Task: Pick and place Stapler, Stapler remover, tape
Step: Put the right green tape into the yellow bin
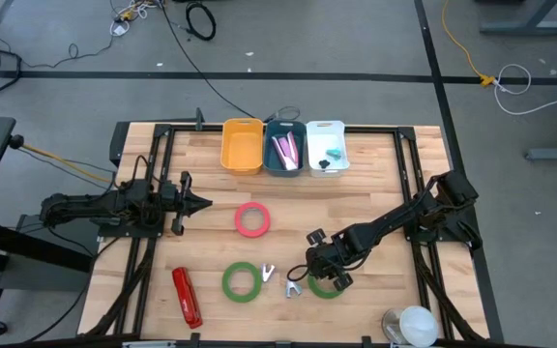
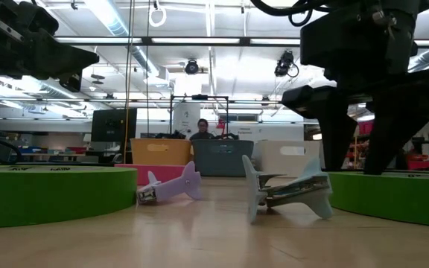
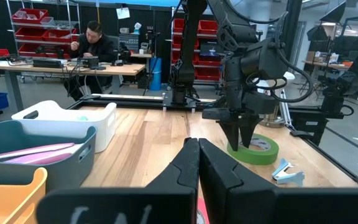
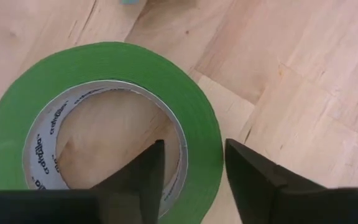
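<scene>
Counter (image 1: 375, 184) of pale wood planks, three small bins along the far edge — orange plastic bin (image 1: 242, 147), dark teal bin (image 1: 285, 149) with pink things in it, white bin (image 1: 326, 147). Right gripper (image 1: 325, 280) down over the green ring-shaped tape roll (image 1: 329, 287) near the front, jaws parted and straddling the roll's rim, one finger inside the open centre, one outside — not clamped on it from what shows. Second green tape roll (image 1: 241, 281) flat on the counter to its left, two small staple removers between them, a lilac one (image 2: 171, 185) and a pale blue one (image 2: 289, 190). Pinkish-red tape roll (image 1: 252, 219) mid-counter. Long red stapler (image 1: 187, 297) at the front left. Left gripper (image 1: 203, 202) parked off to the left, jaws clenched on nothing, pointing toward the pinkish-red roll.
</scene>
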Robot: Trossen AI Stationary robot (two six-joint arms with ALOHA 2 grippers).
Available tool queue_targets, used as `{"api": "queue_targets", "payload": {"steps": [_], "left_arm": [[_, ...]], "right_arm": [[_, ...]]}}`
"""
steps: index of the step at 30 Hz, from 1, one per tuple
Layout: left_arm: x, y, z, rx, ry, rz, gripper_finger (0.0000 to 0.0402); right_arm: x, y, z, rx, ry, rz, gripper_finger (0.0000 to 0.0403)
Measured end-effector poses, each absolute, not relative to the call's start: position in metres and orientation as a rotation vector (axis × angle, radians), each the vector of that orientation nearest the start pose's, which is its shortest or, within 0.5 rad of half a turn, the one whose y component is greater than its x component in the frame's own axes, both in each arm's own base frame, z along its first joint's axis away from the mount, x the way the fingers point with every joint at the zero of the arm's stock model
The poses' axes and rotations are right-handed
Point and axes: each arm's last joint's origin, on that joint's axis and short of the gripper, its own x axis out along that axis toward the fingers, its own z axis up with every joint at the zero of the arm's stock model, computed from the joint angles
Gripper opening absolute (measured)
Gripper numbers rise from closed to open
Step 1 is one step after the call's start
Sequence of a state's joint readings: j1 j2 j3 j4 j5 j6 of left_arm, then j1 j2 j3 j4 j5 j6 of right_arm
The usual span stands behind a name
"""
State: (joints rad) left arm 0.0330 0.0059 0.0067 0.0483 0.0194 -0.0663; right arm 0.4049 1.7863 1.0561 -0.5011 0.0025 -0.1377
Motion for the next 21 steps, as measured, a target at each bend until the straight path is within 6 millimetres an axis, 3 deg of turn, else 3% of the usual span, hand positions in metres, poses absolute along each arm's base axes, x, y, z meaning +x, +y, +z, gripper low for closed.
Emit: {"api": "queue_targets", "payload": {"steps": [9,21], "left_arm": [[0.098,0.003,0.170,-0.065,-0.049,0.012,0.0010],[0.098,0.003,0.170,-0.065,-0.049,0.012,0.0010]], "right_arm": [[0.306,0.130,0.144,-0.346,1.217,0.409,0.0228],[0.307,0.131,0.139,-0.333,1.234,0.392,0.0193]]}}
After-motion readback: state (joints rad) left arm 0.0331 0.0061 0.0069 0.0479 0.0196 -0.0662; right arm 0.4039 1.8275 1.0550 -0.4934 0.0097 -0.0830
